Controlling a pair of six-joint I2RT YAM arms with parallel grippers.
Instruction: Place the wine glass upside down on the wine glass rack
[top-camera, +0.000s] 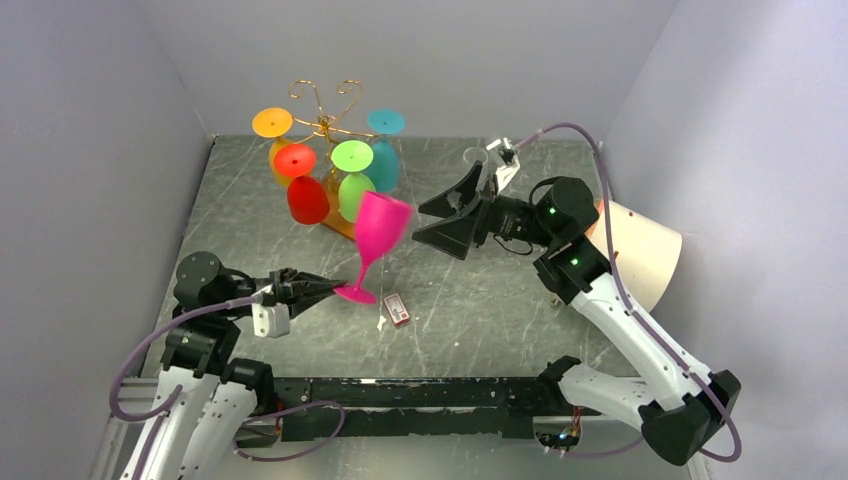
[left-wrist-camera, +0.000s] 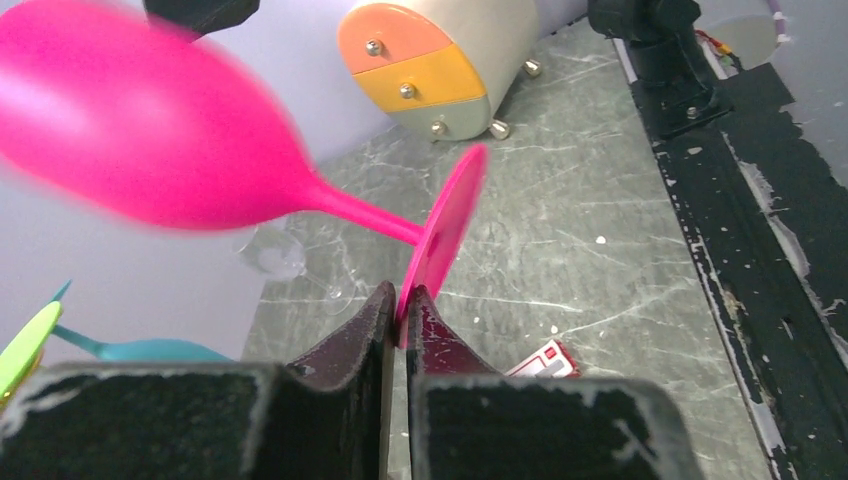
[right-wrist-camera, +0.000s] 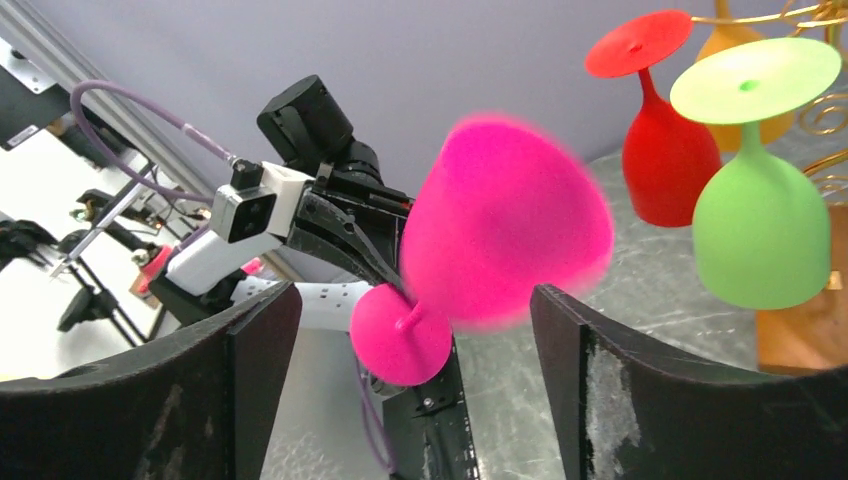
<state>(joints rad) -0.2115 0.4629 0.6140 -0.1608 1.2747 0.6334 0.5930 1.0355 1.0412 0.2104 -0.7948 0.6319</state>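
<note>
The pink wine glass (top-camera: 380, 228) is tilted, bowl up toward the right, and blurred. My left gripper (top-camera: 328, 289) is shut on the rim of its round foot (left-wrist-camera: 447, 225), holding it well above the table; the pinch shows in the left wrist view (left-wrist-camera: 403, 303). My right gripper (top-camera: 418, 223) is open wide just right of the bowl, not touching it; in the right wrist view (right-wrist-camera: 415, 320) the bowl (right-wrist-camera: 505, 235) sits ahead between the jaws. The gold wire rack (top-camera: 325, 108) stands at the back with orange, red, green and teal glasses hanging upside down.
A cream drum-shaped cabinet (top-camera: 640, 250) with orange and yellow drawers lies at the right wall. A small red and white card (top-camera: 397, 310) lies near the front. A clear glass (top-camera: 477, 156) stands at the back right. The rack's wooden base (right-wrist-camera: 800, 340) is close behind the pink bowl.
</note>
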